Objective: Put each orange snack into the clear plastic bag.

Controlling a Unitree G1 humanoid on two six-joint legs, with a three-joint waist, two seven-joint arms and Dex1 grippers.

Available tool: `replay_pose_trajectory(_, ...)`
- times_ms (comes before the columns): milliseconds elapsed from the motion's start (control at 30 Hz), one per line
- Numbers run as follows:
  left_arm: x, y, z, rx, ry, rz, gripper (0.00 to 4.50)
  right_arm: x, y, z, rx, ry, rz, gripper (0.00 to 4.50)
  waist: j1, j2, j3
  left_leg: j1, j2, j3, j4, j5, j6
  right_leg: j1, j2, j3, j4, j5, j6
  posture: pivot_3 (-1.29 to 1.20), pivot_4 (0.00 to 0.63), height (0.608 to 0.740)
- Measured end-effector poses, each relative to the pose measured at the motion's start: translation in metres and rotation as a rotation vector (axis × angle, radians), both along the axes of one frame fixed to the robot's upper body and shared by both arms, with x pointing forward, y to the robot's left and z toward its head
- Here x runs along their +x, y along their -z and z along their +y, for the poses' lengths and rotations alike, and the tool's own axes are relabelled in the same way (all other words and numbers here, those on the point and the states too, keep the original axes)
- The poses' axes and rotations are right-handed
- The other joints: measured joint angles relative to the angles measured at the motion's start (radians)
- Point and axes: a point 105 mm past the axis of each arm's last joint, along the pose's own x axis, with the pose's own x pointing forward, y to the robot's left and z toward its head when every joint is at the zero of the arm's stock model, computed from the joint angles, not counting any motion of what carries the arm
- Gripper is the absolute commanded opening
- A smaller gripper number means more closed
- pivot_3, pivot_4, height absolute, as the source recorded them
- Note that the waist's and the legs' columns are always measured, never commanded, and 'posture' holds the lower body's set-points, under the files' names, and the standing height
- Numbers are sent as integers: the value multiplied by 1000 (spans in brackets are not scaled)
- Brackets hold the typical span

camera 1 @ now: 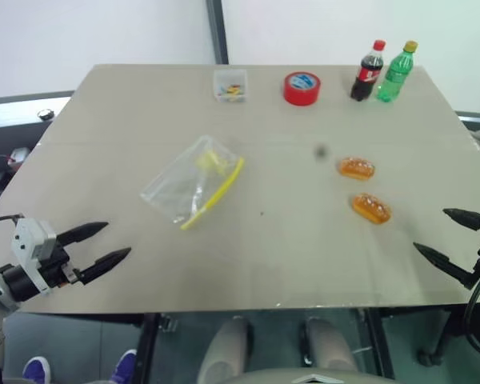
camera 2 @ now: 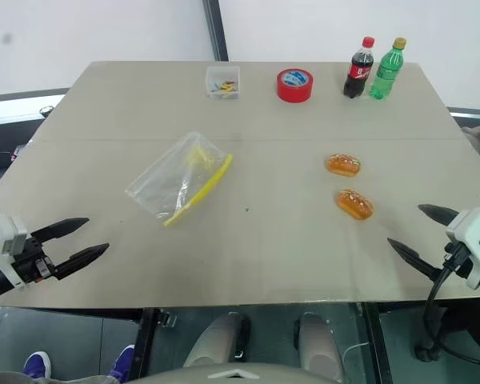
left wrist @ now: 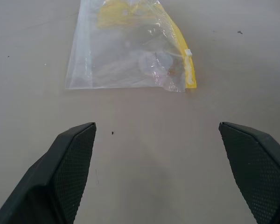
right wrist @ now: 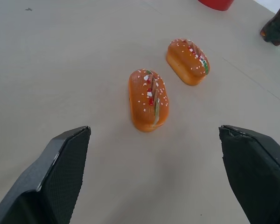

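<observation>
My right hand (camera 1: 456,244), fingers spread and empty, sits lower right; the nearer orange snack (camera 1: 371,207) lies up-left of it, long axis diagonal. My left hand (camera 1: 104,244) is likewise open.

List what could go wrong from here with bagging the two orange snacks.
1. The clear plastic bag lies flat on the table with no visible gap at its yellow seal; a snack may just shove it away.
2. The orange snacks are glossy and rounded, so one may slip from the open right end effector as it closes.
3. They lie close together; reaching for one may knock the other.
</observation>
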Motion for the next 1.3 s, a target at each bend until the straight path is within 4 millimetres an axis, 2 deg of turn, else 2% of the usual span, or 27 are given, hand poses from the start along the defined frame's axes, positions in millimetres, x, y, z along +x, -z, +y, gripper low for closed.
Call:
replay_pose_trajectory(100, 5, -2, -3, -9, 8, -11, 4467, 0, 1, 0, 2, 4, 0, 4500, 1, 0, 0, 0, 0, -1, 0, 0, 0, 0, 0, 0, 0, 0, 0, 0, 150, 740)
replay_pose_trajectory(267, 18, -10, -31, -55, 73, -64, 4467, 7, -3, 6, 12, -4, -26, 4500, 2, 0, 0, 0, 0, -1, 0, 0, 0, 0, -1, 1, 0, 0, 0, 0, 150, 740)
replay_pose_trajectory(433, 23, -4, -34, -161, -29, 3, 4467, 18, -10, 18, 56, -28, -68, 4500, -5, 0, 0, 0, 0, -1, -1, 0, 0, -1, 0, 0, 0, 0, 0, 0, 150, 740)
replay_pose_trajectory(600, 27, 11, -34, -442, -212, 391, 4467, 29, -25, 71, 64, -189, -144, 4500, -3, 1, 1, 0, -1, -4, 0, 0, 0, -1, 4, -6, 3, 0, 1, 0, 150, 740)
replay_pose_trajectory(667, 31, 12, -40, -537, -234, 488, 4467, 31, -29, 90, 57, -244, -166, 4500, 0, 0, 1, -1, -2, -5, 1, 0, 0, -1, 5, -7, 3, 0, 1, 0, 150, 740)
replay_pose_trajectory(733, 34, 15, -42, -579, -273, 531, 4467, 31, -28, 98, 43, -261, -172, 4500, 1, 0, 1, -1, -4, -5, 1, 0, 0, 0, 4, -7, 2, 0, 1, 0, 150, 740)
replay_pose_trajectory(933, 61, 12, -59, -774, -329, 561, 4467, 30, -26, 103, 25, -267, -177, 4500, 12, 3, -2, 0, -6, -8, 2, 0, 0, 2, 1, -10, 4, 0, 1, 0, 150, 740)
replay_pose_trajectory(1133, 95, 15, -86, -967, -341, 603, 4467, 29, -20, 103, 23, -254, -161, 4500, 27, 5, -6, 0, -9, -10, 3, 1, -1, 2, 0, -11, 4, 0, 1, 0, 150, 740)
replay_pose_trajectory(1300, 127, 21, -100, -1131, -378, 639, 4467, 27, -15, 104, 25, -252, -148, 4500, 30, 14, -19, 1, -12, -11, 3, 1, -1, 4, -1, -12, 4, 0, 2, 0, 150, 740)
